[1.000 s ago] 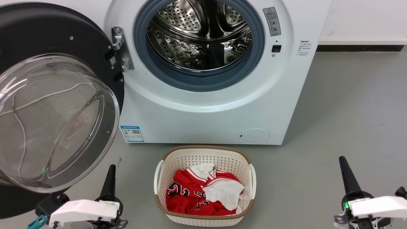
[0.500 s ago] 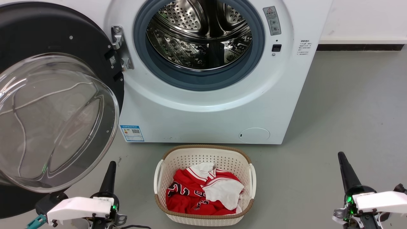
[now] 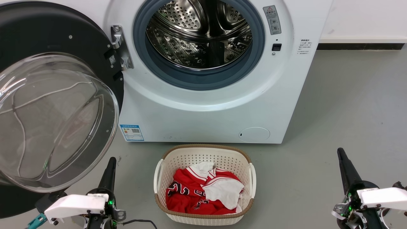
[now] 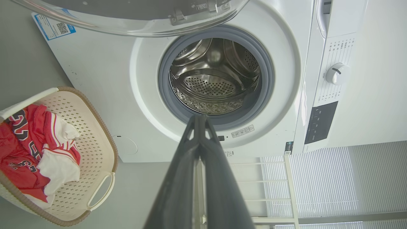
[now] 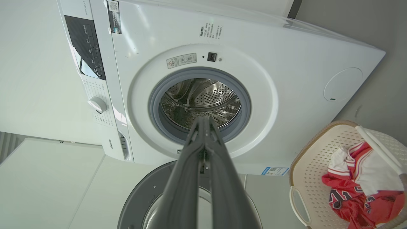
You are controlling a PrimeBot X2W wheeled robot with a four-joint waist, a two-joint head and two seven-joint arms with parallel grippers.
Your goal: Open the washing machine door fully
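Washing machine door [image 3: 57,121] is hanging open from the Hisense washing machine [image 3: 206,111]; left end effector [image 3: 111,161] and right end effector [image 3: 341,152] are both pinched together.

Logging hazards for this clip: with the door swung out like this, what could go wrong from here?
1. The left pincer, shut, sits close beneath the glass bulge of the washing machine door; raising it carelessly could strike the glass.
2. The laundry basket stands right before the washing machine; rolling forward or sweeping an arm inward might knock it.
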